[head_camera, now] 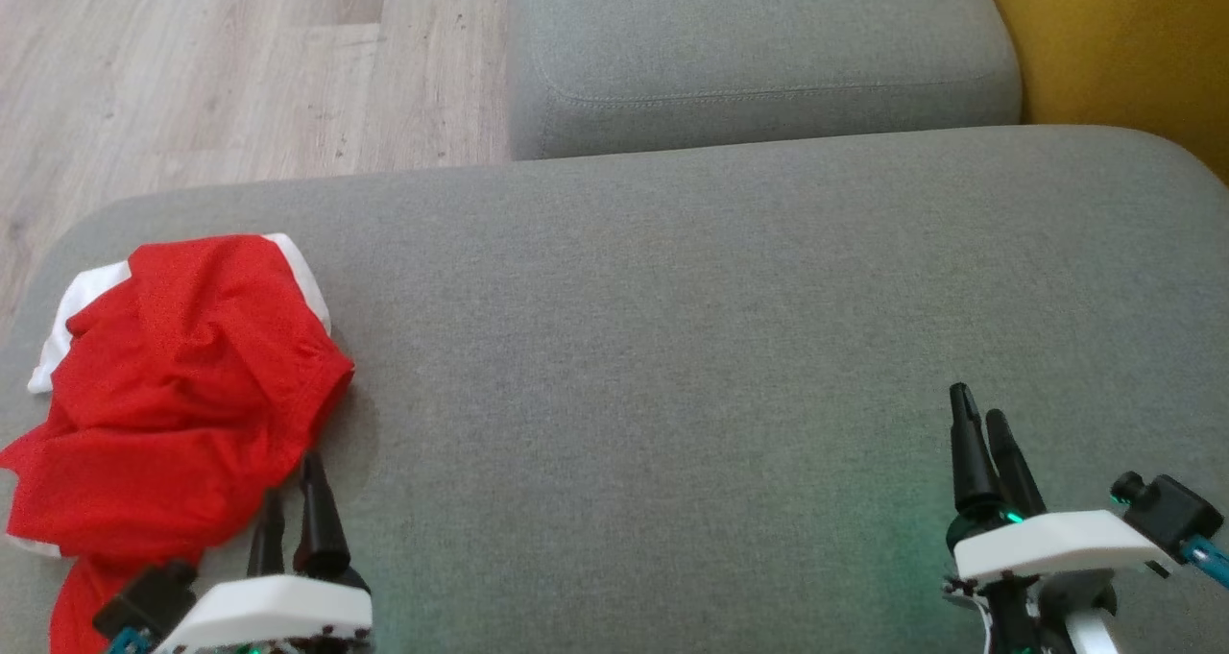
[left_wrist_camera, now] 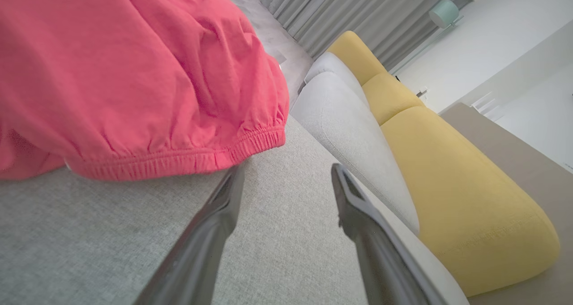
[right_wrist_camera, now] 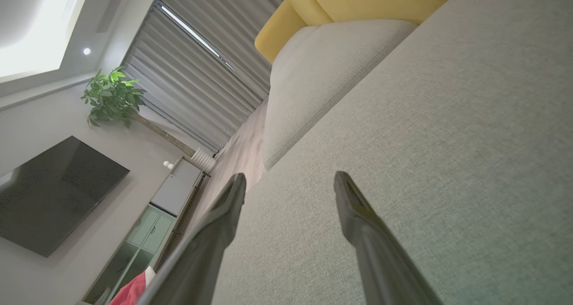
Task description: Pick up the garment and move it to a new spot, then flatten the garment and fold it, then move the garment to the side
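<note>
1. grey cushion (head_camera: 672,347): spread across most of the head view; second grey cushion (head_camera: 759,49) is set behind it at 12 o'clock.
2. red garment (head_camera: 182,385), white-trimmed: left crumpled on the grey cushion at 9 o'clock.
3. left gripper (head_camera: 291,476): seen at 7 o'clock, fingers spread apart, tips at the red garment's elastic hem; contact cannot be told.
4. right gripper (head_camera: 976,402): seen at 4 o'clock, fingers spread apart over bare cushion, well apart from the red garment.
</note>
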